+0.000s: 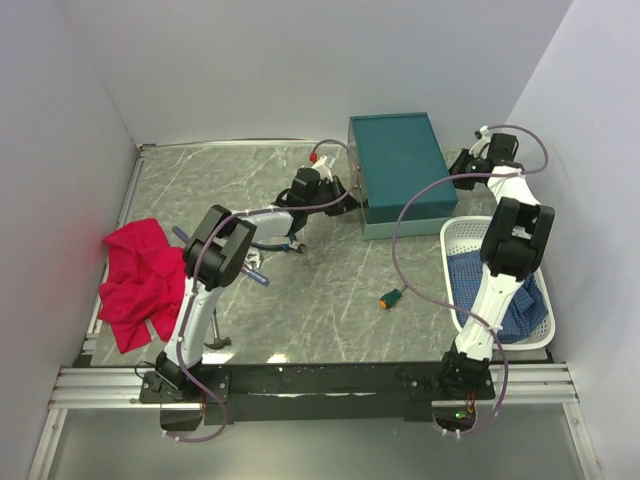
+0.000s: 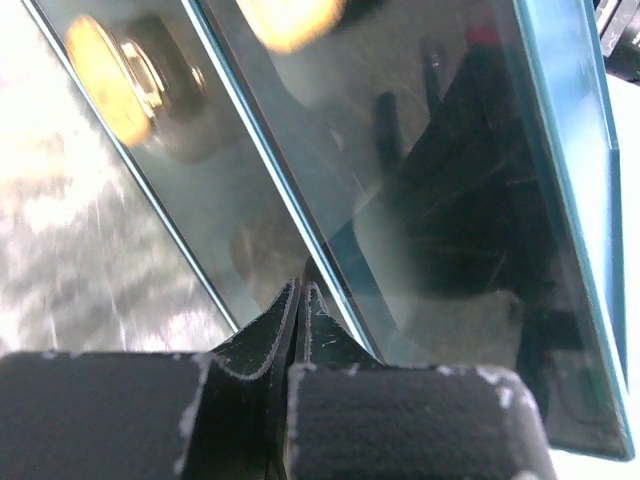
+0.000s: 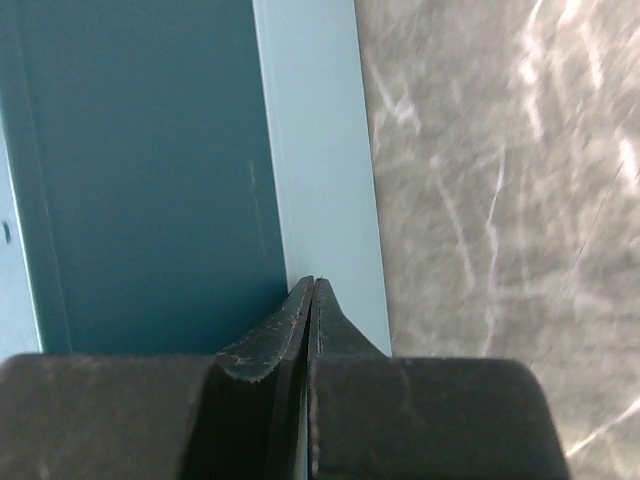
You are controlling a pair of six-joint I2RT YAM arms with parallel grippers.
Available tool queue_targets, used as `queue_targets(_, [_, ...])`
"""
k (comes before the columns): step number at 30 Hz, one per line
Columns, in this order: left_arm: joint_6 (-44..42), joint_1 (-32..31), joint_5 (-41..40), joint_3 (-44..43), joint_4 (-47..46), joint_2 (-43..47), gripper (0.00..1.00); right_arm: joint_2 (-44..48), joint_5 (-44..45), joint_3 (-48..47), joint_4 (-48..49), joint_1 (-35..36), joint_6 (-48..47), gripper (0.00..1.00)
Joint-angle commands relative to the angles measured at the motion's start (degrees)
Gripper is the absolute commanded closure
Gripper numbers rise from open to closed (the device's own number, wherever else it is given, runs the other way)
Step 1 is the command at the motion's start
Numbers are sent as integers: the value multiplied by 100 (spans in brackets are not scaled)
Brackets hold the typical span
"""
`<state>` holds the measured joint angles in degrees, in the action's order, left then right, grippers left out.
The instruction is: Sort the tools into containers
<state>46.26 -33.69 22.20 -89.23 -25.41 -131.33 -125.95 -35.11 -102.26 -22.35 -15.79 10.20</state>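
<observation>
Grey marble table (image 1: 330, 300), both arms at the shut teal box (image 1: 398, 160).
Left gripper (image 2: 302, 297) and right gripper (image 3: 312, 292) are pinched closed, empty, at opposite sides of the box. Opening a drawer seems the aim, which needs a pull on its knob. The stubby screwdriver (image 1: 392, 298) waits mid-table.

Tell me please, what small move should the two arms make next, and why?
Probably shift the teal rectangular box to get at its drawers: it lies closed, the shut left gripper and shut right gripper have their tips at its opposite side edges, and tools like the stubby orange-and-green screwdriver lie on the table.
</observation>
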Motion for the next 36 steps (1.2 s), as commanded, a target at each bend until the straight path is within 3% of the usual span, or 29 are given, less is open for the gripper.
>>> queue_targets(1, [-107,-58,584,318,-158,845,99,694,-356,469,-147,533,9,100])
queue_targets(12, [-1110,-85,1154,1390,379,2339,99,1793,-171,1971,55,1139,44,100])
queue_targets(22, [-2252,-155,1630,2260,1064,3385,99,2425,-57,2640,20,1447,70,100])
queue_targets(32, [-3307,-357,1481,2823,1714,4238,99,2997,154,3150,-173,1720,18,100])
queue_targets(33, [-3273,-349,1341,2823,1784,4273,97,3067,180,3272,-182,1737,26,100])
queue_targets(36, [-3290,-208,901,2814,2381,4448,75,3348,575,3370,-156,1694,140,100])
